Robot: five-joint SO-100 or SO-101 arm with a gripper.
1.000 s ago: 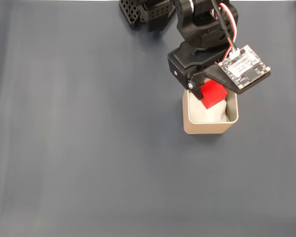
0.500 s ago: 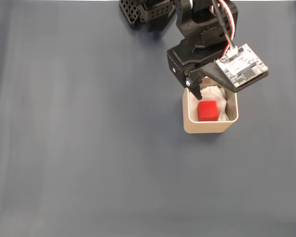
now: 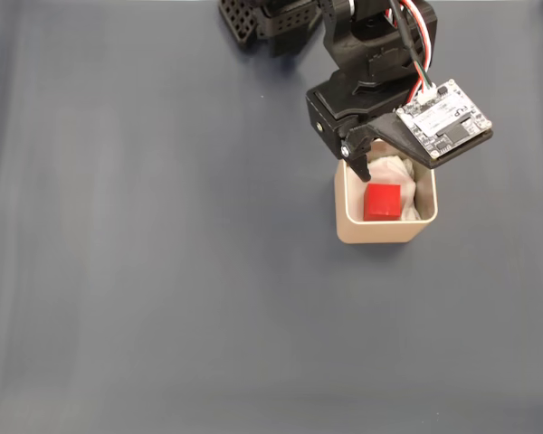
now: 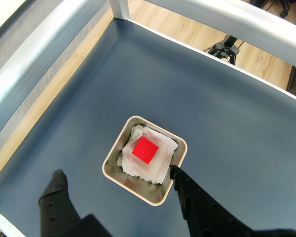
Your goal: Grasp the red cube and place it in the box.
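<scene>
- Red cube: lies inside the box on the white padding, roughly central in the wrist view; free of the fingers. Plain matte faces, sharp edges; looks stiff, light and not slippery. Best taken across two opposite flat faces, from above.
- Box: beige, rounded corners, thin walls, standing upright on the dark mat, right of centre and toward the far side in the fixed view. Likely light enough to shift if nudged at the rim.
- Gripper: jaws apart, holding nothing; the two black fingers straddle the near edge of the box in the wrist view, above it.
- Task status: judged done, cube delivered.
</scene>
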